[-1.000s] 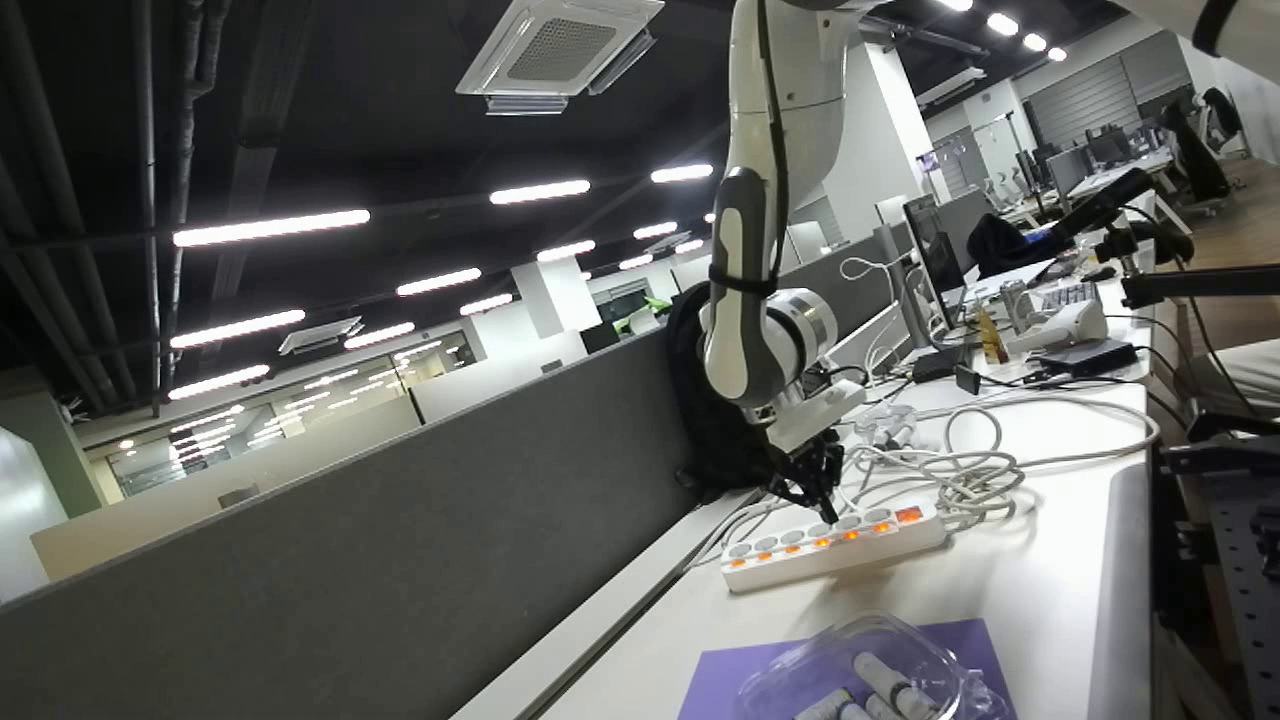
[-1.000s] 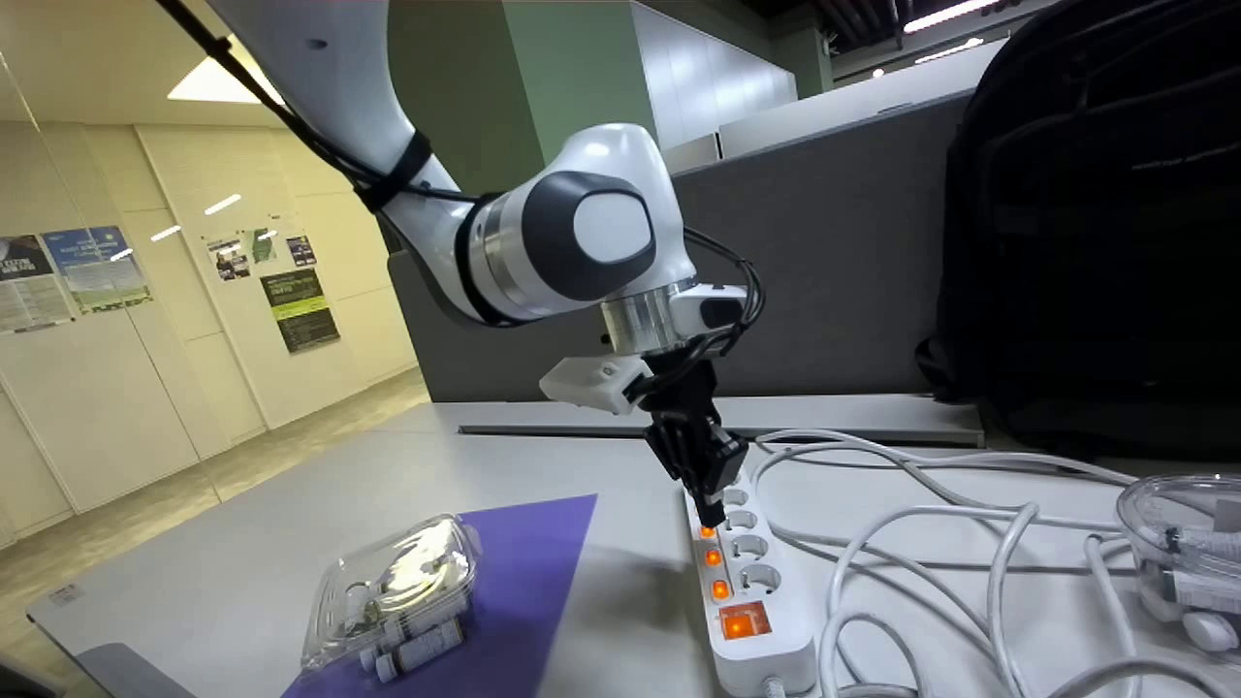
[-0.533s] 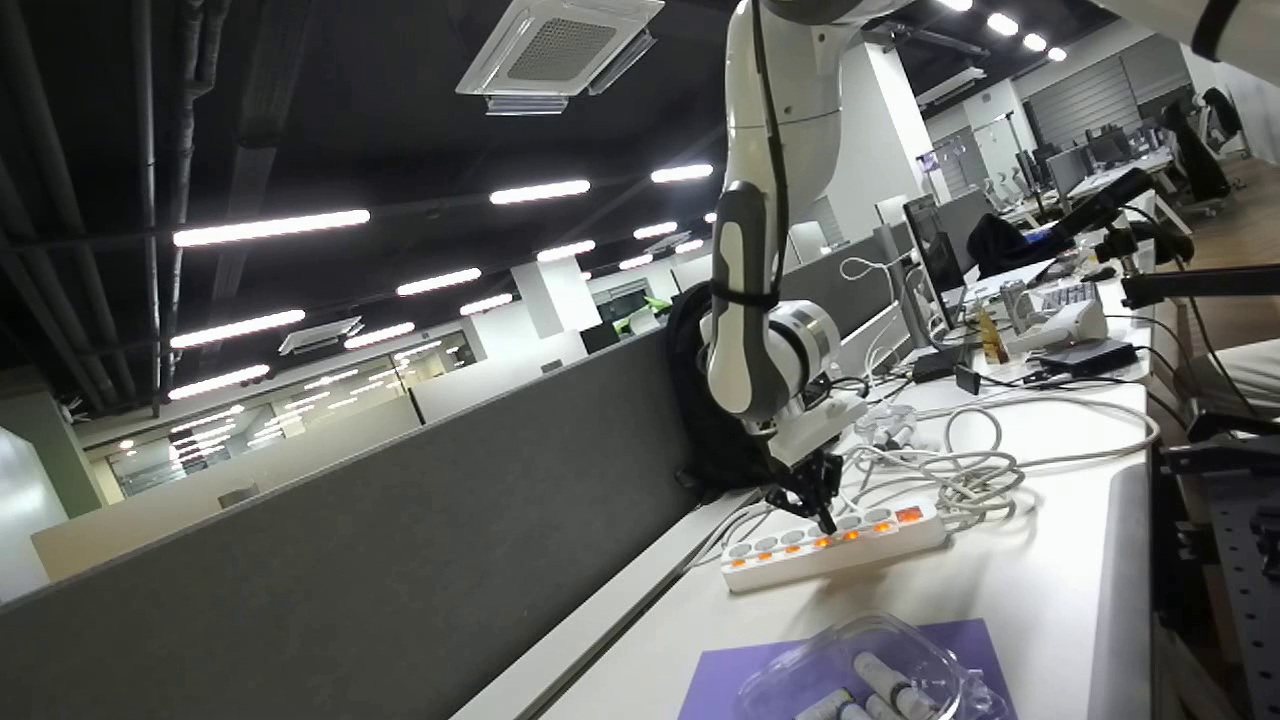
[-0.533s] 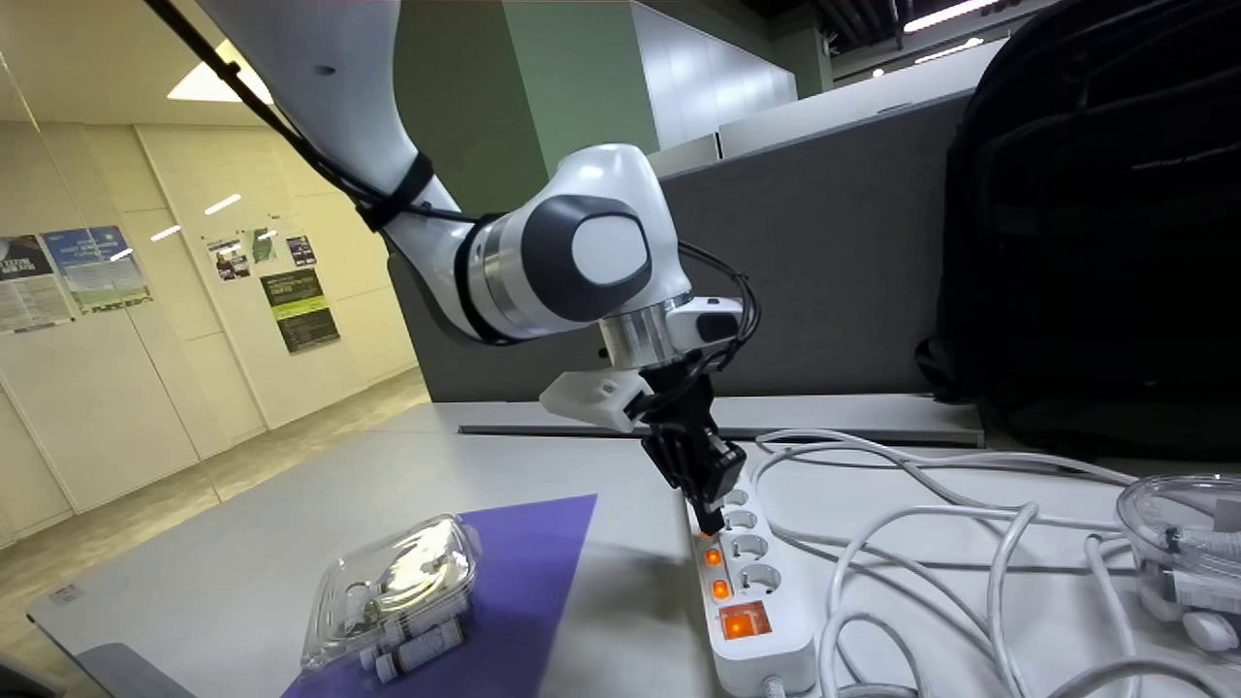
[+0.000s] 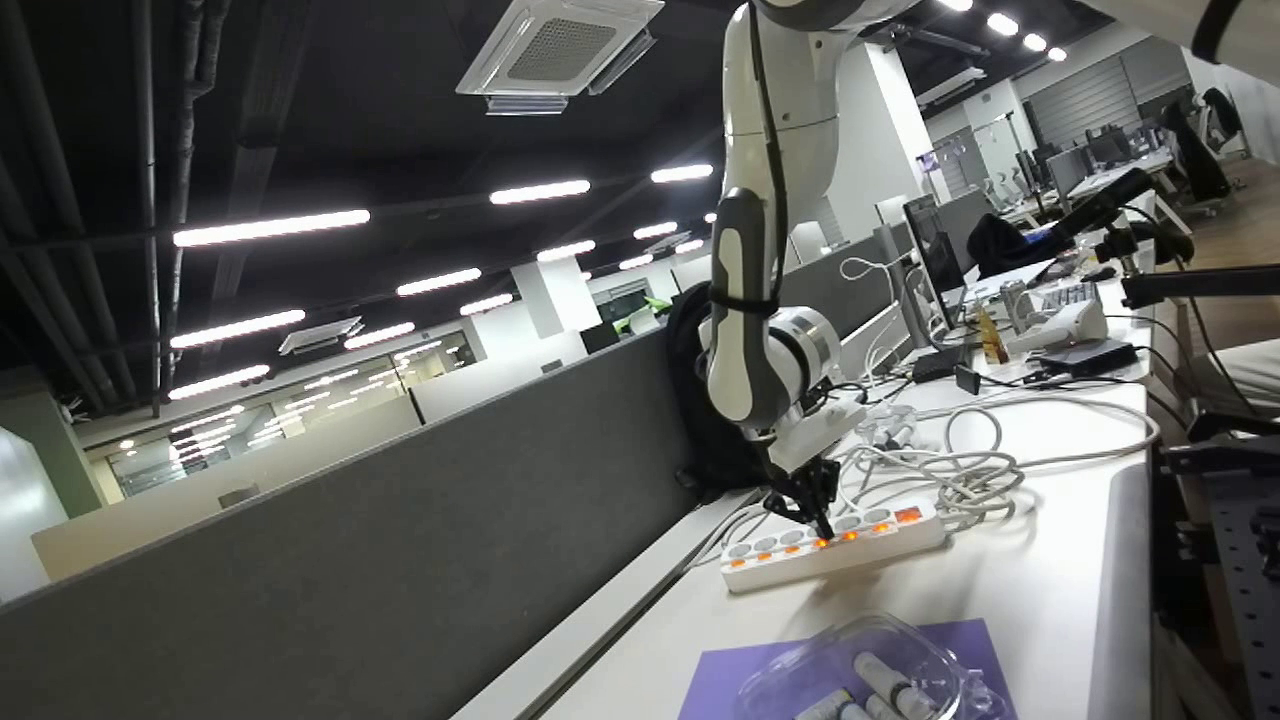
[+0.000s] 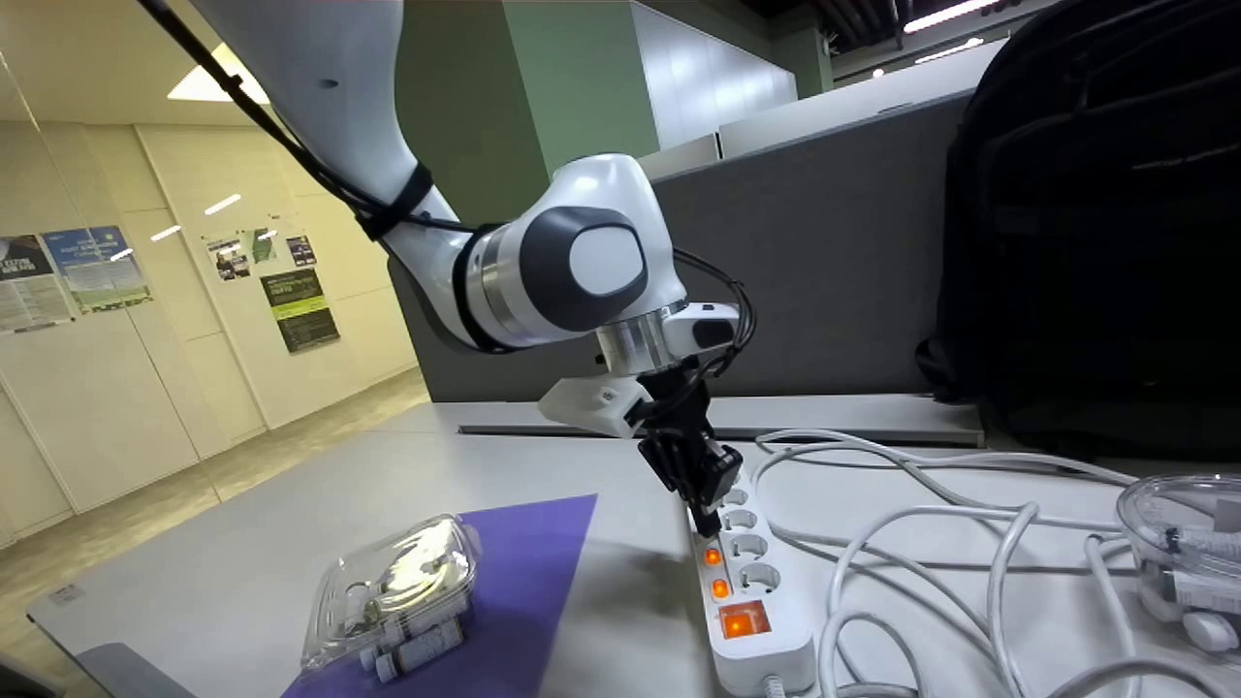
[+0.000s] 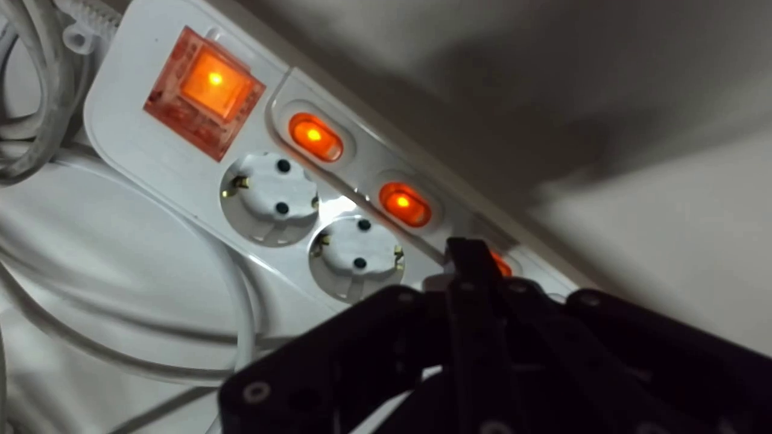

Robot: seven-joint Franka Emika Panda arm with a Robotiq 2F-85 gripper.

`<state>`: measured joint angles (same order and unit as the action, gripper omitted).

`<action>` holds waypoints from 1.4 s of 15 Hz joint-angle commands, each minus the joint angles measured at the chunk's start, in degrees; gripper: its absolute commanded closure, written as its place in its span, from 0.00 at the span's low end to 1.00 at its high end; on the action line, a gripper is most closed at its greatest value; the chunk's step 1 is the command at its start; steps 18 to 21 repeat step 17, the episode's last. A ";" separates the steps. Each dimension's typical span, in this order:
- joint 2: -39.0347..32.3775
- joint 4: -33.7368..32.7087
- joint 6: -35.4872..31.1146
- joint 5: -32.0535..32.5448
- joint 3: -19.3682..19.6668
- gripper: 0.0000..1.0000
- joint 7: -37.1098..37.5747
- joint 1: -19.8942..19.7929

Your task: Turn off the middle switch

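Fingers [image 7: 467, 259] were closed against each other and pointed down at the white power strip [image 5: 835, 565], which lay on the desk [image 5: 1050, 580]. Their tip was now over the third small switch [image 7: 502, 264], counting from the large switch [image 7: 214, 84]; in the wrist view only an orange piece of this third one showed beside the tip. One second earlier, its orange light still appeared just below the fingers in an exterior view, but now they covered it there, and the arm [image 6: 582, 262] had come somewhat lower. Whether the tip already touched the switch, I could not tell. The large switch and the two small switches [image 7: 315, 137] next to it remained lit in orange. Also the power strip, the clear plastic box [image 6: 397, 586] on the purple sheet [image 6: 538, 553] and the black bag [image 6: 1086, 242] kept their same places.
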<state>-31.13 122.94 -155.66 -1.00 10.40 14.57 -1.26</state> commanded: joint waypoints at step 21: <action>2.26 1.50 -0.08 5.11 2.34 0.74 0.58 4.27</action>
